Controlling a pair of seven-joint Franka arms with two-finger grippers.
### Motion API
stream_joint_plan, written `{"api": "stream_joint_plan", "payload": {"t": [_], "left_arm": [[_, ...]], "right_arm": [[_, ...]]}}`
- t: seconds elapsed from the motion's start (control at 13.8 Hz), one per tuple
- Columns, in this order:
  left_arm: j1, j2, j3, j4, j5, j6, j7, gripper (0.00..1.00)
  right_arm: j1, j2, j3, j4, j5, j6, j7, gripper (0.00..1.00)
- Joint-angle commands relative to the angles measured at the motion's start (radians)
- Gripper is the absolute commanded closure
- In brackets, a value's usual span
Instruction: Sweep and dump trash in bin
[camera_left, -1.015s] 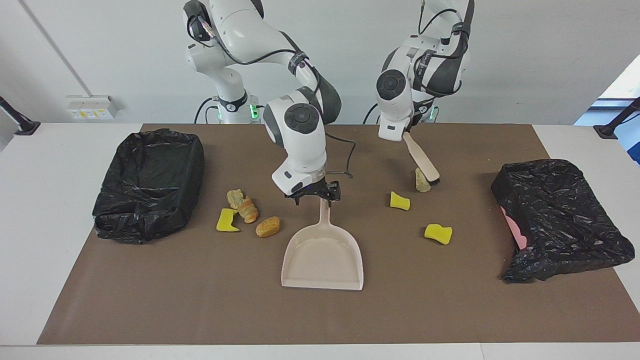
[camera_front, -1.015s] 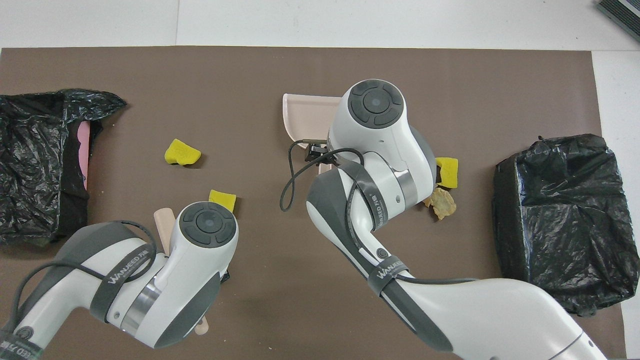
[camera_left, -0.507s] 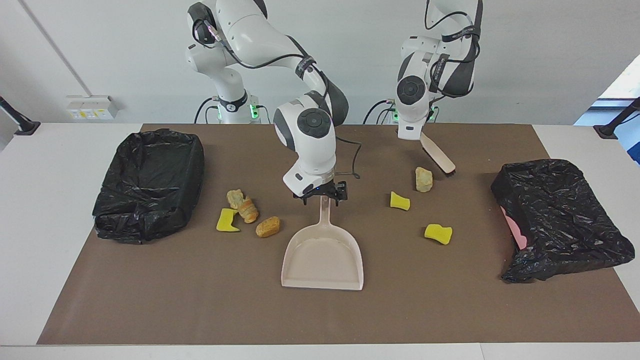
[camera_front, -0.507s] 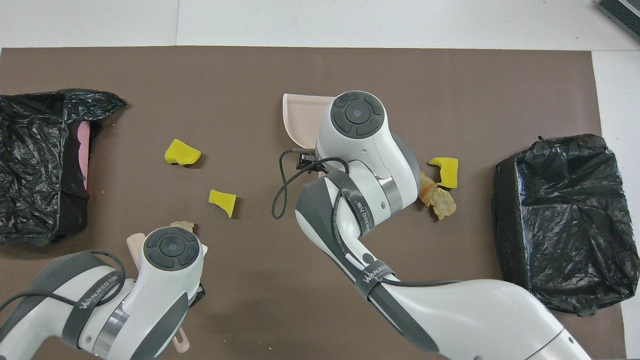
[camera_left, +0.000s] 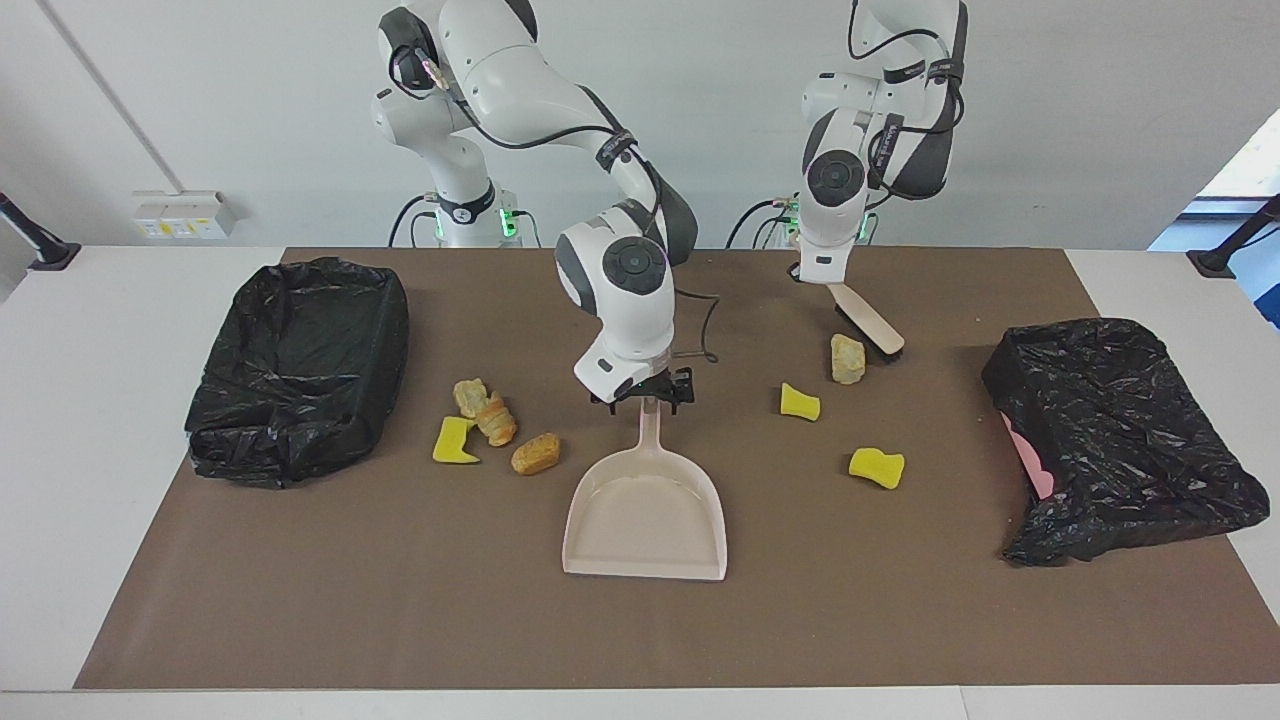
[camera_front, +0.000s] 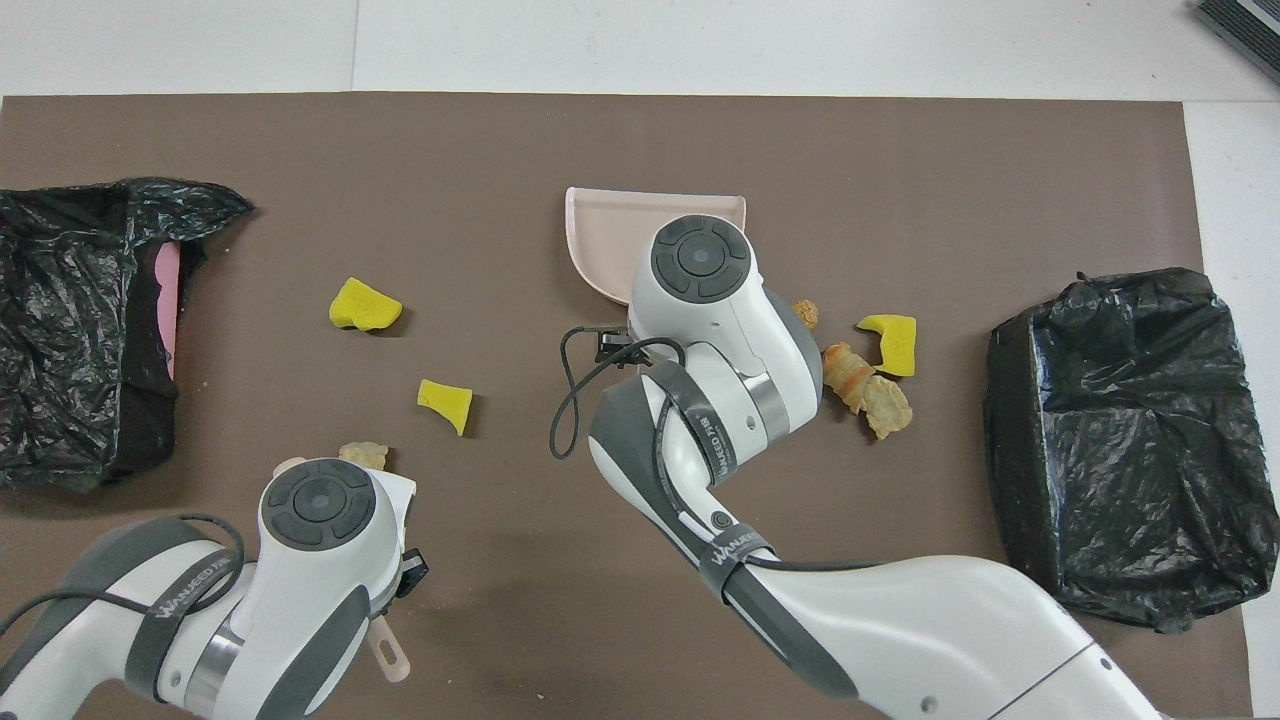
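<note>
A beige dustpan (camera_left: 645, 515) lies mid-table with its handle toward the robots; it also shows in the overhead view (camera_front: 605, 225). My right gripper (camera_left: 648, 398) is low over the handle's end, fingers open on either side of it. My left gripper (camera_left: 817, 272) is shut on the beige brush (camera_left: 866, 318), which is tilted with its bristles just beside a tan chunk (camera_left: 847, 358). Two yellow sponge pieces (camera_left: 800, 402) (camera_left: 877, 467) lie near that chunk. Toward the right arm's end lie a yellow piece (camera_left: 455, 441) and brown chunks (camera_left: 497, 420) (camera_left: 537, 453).
A black-bagged bin (camera_left: 300, 365) stands at the right arm's end of the brown mat. A second black-bagged bin (camera_left: 1120, 430), with pink showing at its rim, stands at the left arm's end. A cable hangs by the right wrist.
My right gripper has come down over the dustpan handle. My left arm has lowered the brush beside the tan chunk. The dustpan has not moved.
</note>
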Motion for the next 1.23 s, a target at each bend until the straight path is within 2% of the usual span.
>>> {"api": "stream_joint_plan", "payload": {"t": [0.0,0.14,0.22,0.36,0.51,0.65,0.72,0.8,0.94,1.01,1.16], "left_arm": [[-0.001,0.037,-0.007,-0.007,-0.02,0.087,-0.016,1.0],[0.007,0.078,-0.007,0.023,-0.035,0.178,-0.01,1.0],[0.008,0.103,-0.007,0.043,-0.058,0.234,-0.007,1.0],[0.01,0.138,-0.007,0.088,-0.064,0.266,0.012,1.0],[0.014,0.169,-0.007,0.131,-0.109,0.274,0.118,1.0],[0.017,0.175,-0.004,0.145,-0.13,0.26,0.269,1.0],[0.017,0.181,-0.004,0.161,-0.13,0.25,0.285,1.0],[0.021,0.2,-0.004,0.207,-0.13,0.207,0.292,1.0],[0.057,0.272,-0.004,0.359,-0.129,0.027,0.358,1.0],[0.062,0.275,-0.004,0.397,-0.129,-0.04,0.402,1.0],[0.076,0.254,-0.002,0.408,-0.115,-0.089,0.426,1.0]], "right_arm": [[-0.03,-0.016,0.004,-0.005,0.009,0.0,-0.058,0.44],[-0.033,-0.011,0.004,0.007,0.017,-0.003,-0.061,0.72],[-0.033,-0.011,0.004,0.007,0.017,0.003,-0.063,0.81],[-0.062,-0.01,0.004,0.007,0.02,0.021,-0.127,1.0],[-0.074,-0.018,0.001,0.007,0.102,0.026,-0.24,1.0],[-0.105,-0.031,0.003,0.006,0.129,0.023,-0.505,1.0],[-0.116,-0.063,0.0,-0.006,0.124,0.0,-0.608,1.0],[-0.136,-0.089,0.0,-0.028,0.121,-0.02,-0.698,1.0],[-0.151,-0.139,-0.002,-0.057,0.112,-0.093,-0.841,1.0],[-0.154,-0.155,-0.002,-0.071,0.107,-0.121,-0.913,1.0],[-0.157,-0.185,-0.003,-0.135,0.071,-0.11,-1.067,1.0]]}}
